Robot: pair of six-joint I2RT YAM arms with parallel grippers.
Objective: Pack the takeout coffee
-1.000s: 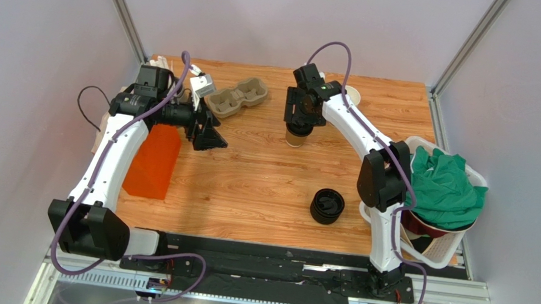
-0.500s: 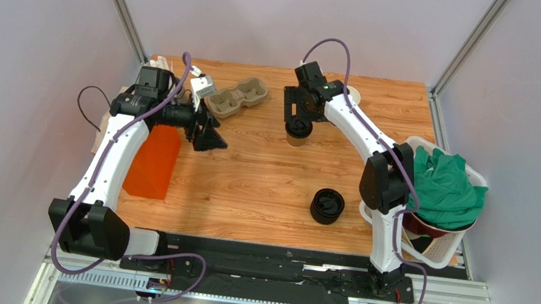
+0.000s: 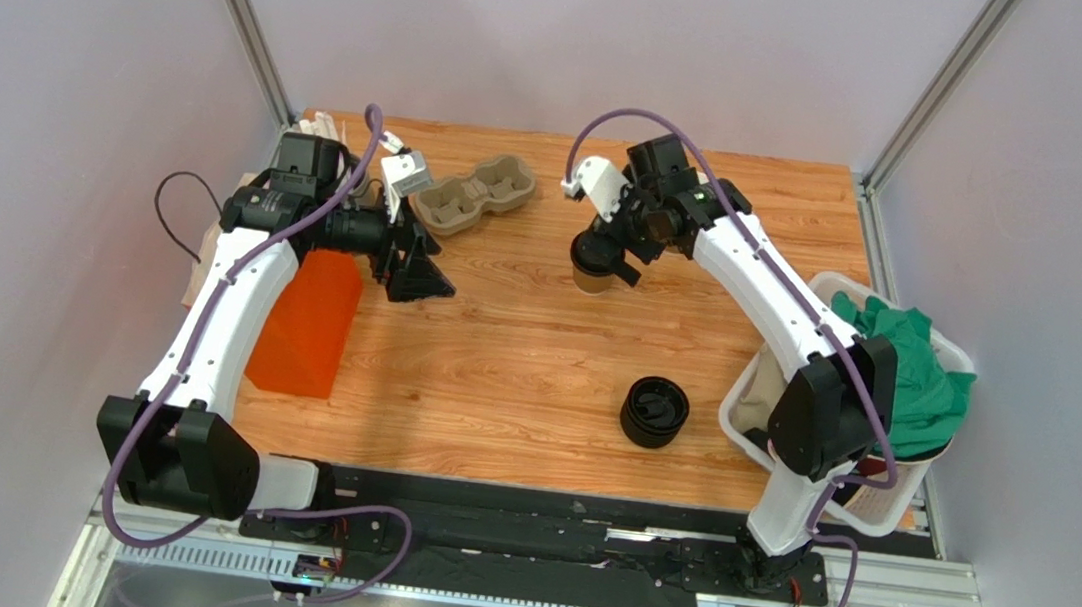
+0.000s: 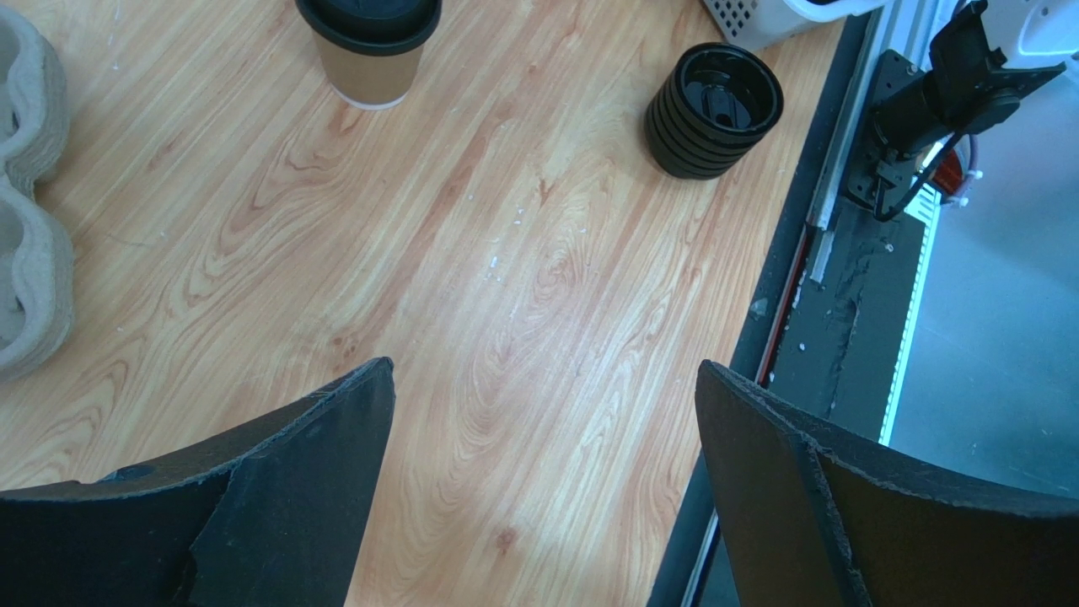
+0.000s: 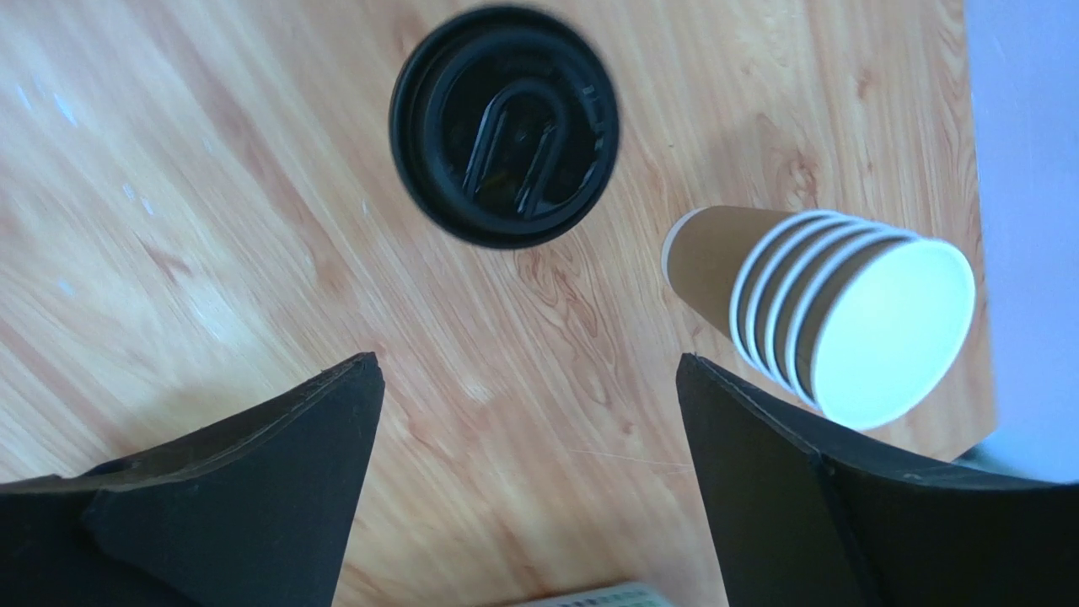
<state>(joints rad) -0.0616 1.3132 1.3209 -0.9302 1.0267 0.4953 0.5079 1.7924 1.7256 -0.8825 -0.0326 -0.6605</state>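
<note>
Takeout coffee (image 4: 369, 73), brown paper under round black lid (image 4: 370, 15), stands on woodgrain table (image 4: 507, 316).

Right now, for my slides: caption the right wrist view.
Open right gripper looking down on takeout coffee, stacked cups beside it.

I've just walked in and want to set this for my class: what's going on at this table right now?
Two robot arms are packing a takeout coffee. It stands upright and lidded on the table, and neither arm holds it. The right pincer hangs open close over it, gripping nothing. The left pincer is open and empty beside the cardboard cup carrier, which holds no cup yet. A stack of lids and a stack of spare cups sit apart.
</note>
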